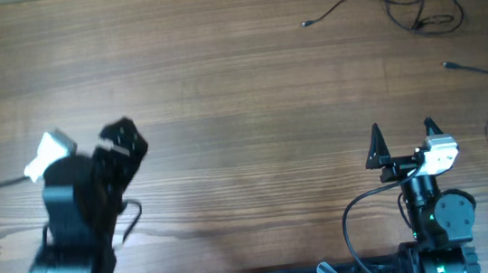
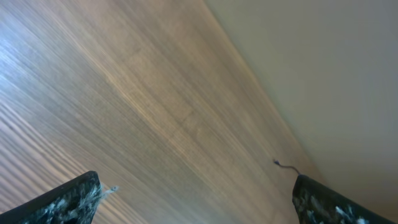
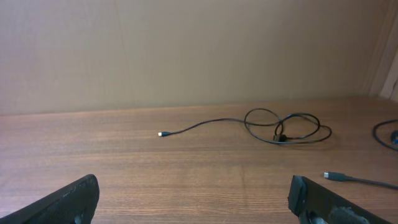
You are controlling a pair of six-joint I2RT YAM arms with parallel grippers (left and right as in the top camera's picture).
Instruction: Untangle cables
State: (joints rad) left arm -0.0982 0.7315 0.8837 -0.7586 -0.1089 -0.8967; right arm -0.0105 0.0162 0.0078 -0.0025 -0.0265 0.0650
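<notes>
Nearest us the black two-finger right gripper [image 3: 199, 208] stands wide and empty, the left gripper [image 1: 88, 144] likewise, so we would reach for the thin dark knotted cables [image 3: 283, 132] lying at the far right of the brown wood-grain table [image 1: 220, 84] and pinch one loose strand, plain beige wall [image 3: 186, 50] behind.

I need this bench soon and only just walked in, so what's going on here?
Two robot arms are set to untangle the cables, but nothing is in hand yet. The left gripper and the right gripper are both open near the front edge of the wooden table, touching no wire. The wires lie at the far right: a looped cable with a loose tail, and other strands beside it toward the right edge.
</notes>
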